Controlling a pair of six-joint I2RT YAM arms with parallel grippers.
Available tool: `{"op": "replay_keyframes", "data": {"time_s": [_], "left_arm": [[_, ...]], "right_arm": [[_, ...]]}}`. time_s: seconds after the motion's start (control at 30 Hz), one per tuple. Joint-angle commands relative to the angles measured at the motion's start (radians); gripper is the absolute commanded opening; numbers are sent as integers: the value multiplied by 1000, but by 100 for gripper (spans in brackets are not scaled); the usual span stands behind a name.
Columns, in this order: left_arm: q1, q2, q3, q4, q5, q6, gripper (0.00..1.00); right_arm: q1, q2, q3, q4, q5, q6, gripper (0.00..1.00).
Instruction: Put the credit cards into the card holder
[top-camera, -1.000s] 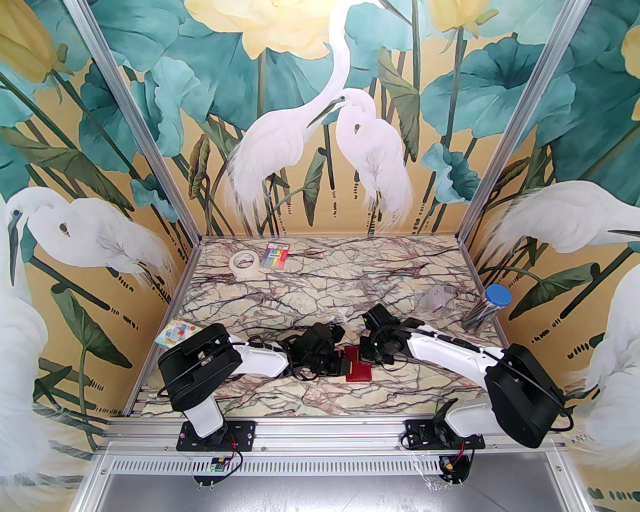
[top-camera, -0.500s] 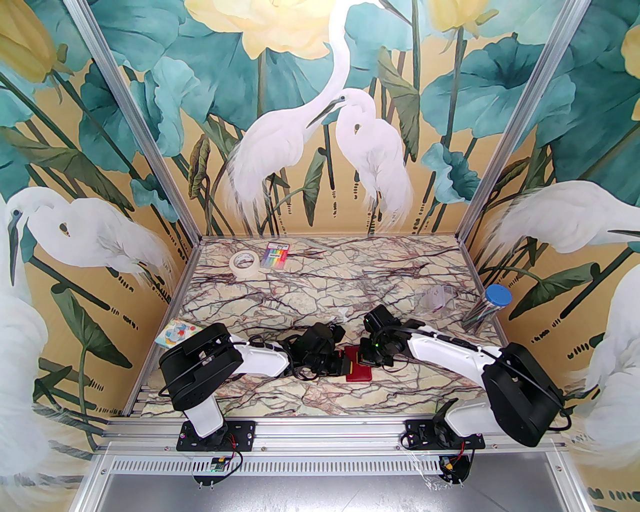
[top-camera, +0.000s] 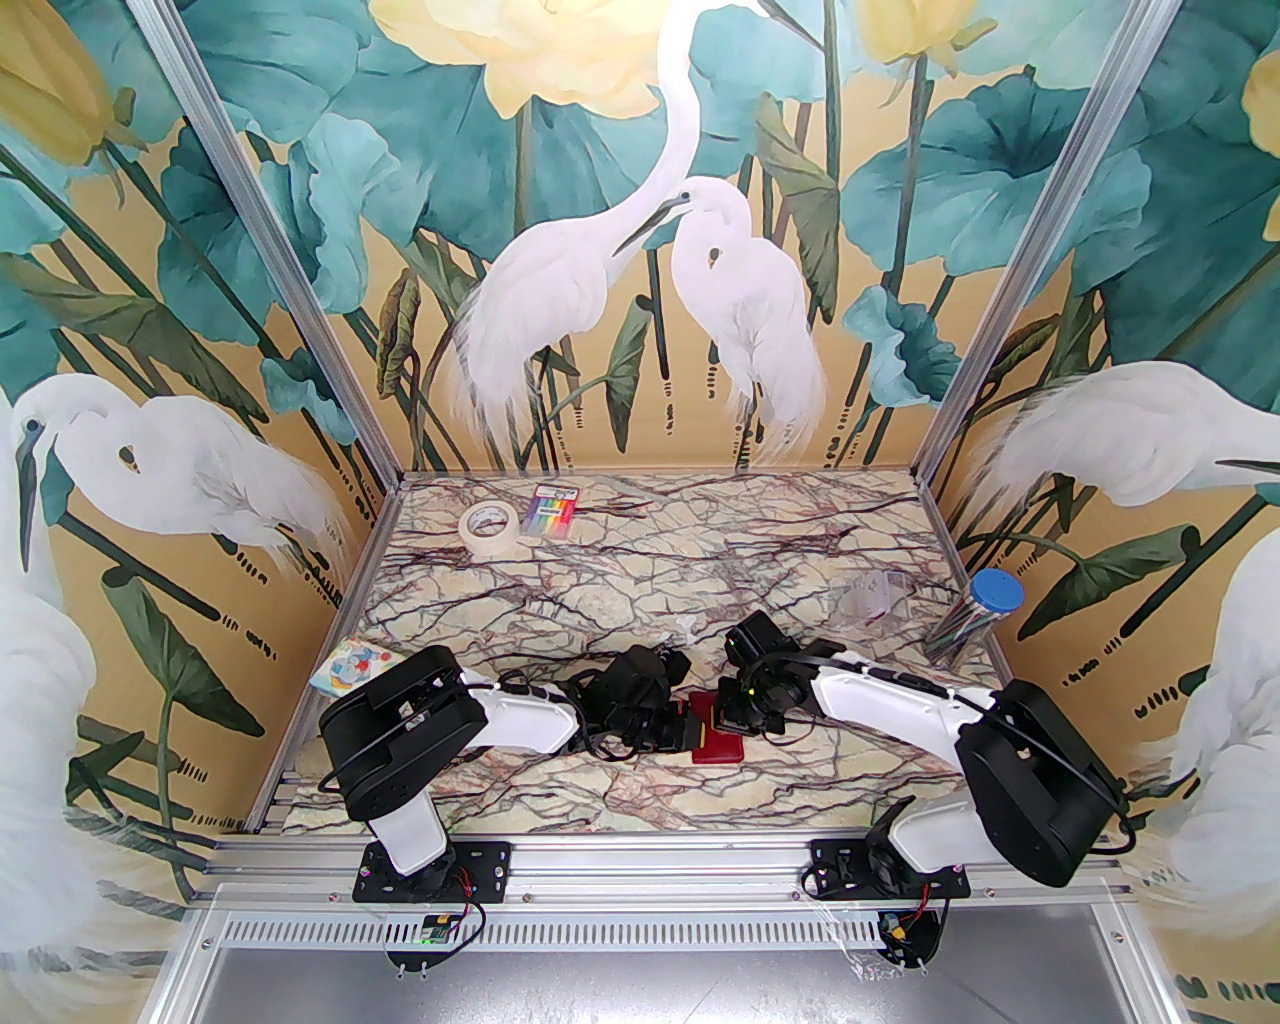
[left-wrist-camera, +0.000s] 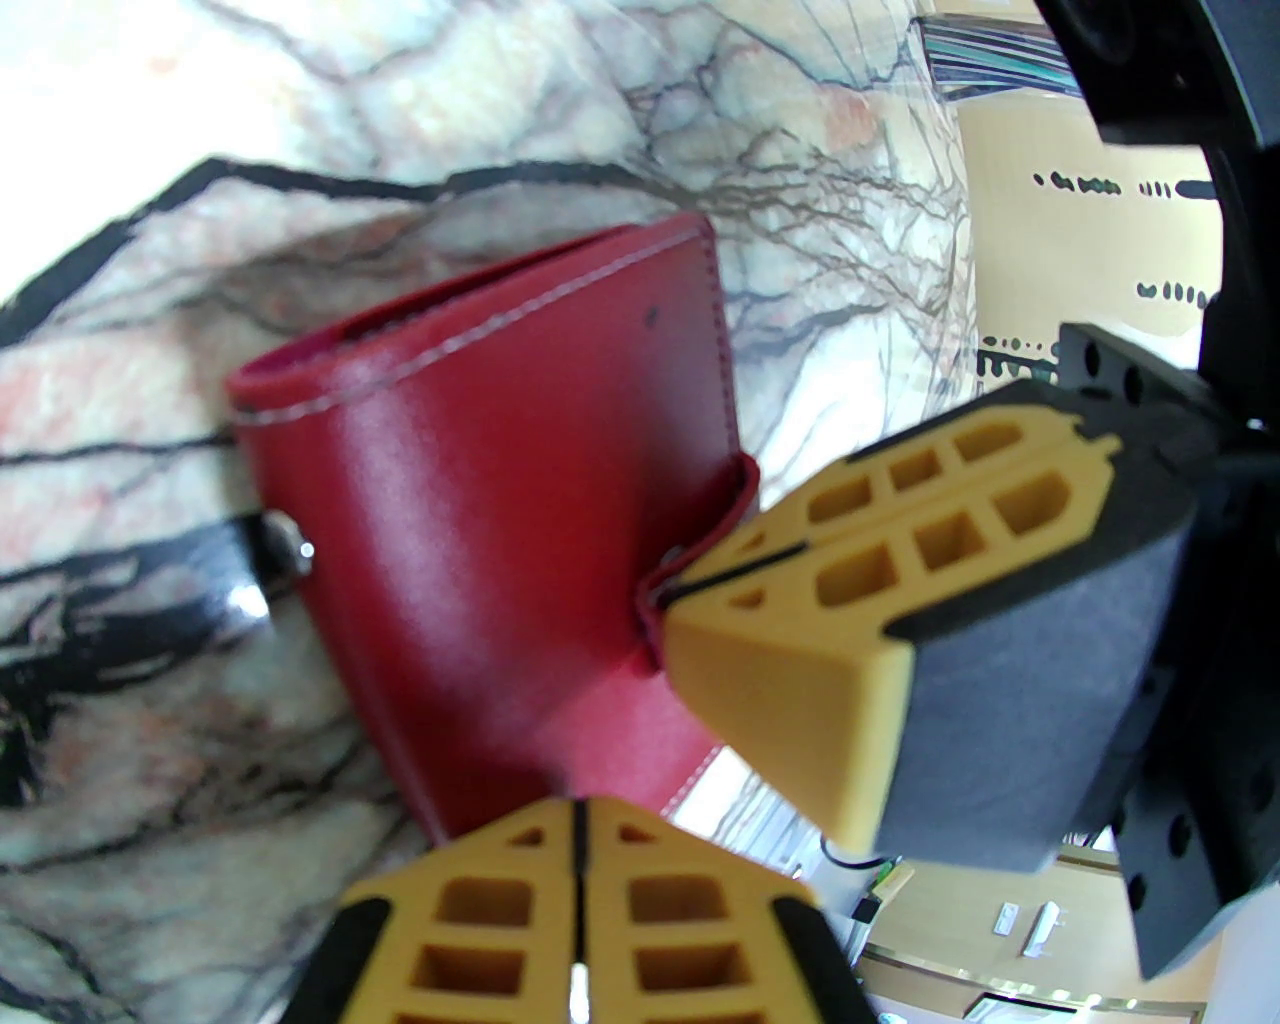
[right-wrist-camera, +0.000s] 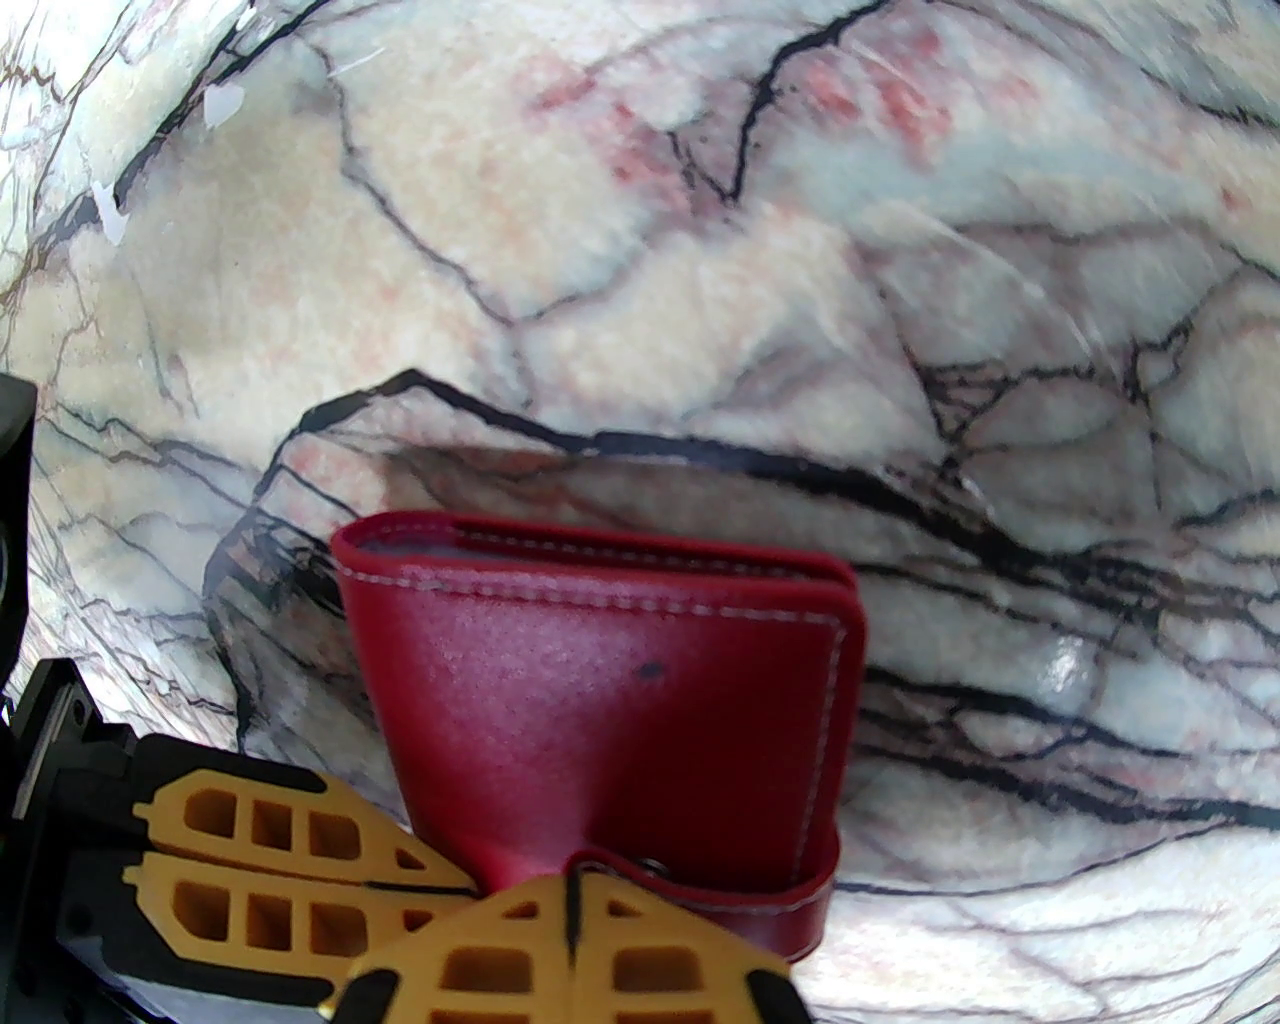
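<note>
The dark red card holder lies folded on the marble table between my two grippers, near the front middle. My left gripper is shut, its yellow fingertips pinching the holder's near edge. My right gripper is shut on the holder's snap tab, and in the left wrist view its fingertips clamp that tab. The holder stays closed, with a thin grey edge showing in its mouth. The credit cards are hidden.
At the back left lie a roll of masking tape and a rainbow-striped packet. A clear plastic case and a blue-lidded tube lie at the right. A colourful packet sits at the left edge.
The right arm's elbow has shifted slightly to the left. Both grippers and the card holder have stayed where they were.
</note>
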Motion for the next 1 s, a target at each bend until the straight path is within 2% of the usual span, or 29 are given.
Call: {"op": "replay_keyframes", "data": {"time_s": [0.0, 0.3, 0.97], "left_arm": [[-6, 31, 5, -43, -36, -4, 6], [-6, 31, 3, -41, -38, -7, 6], [-6, 35, 6, -42, -34, -5, 6]], "right_arm": [[-3, -5, -3, -18, 53, -9, 0], [-14, -76, 0, -12, 45, 1, 0], [-17, -6, -30, 23, 7, -5, 0]]}}
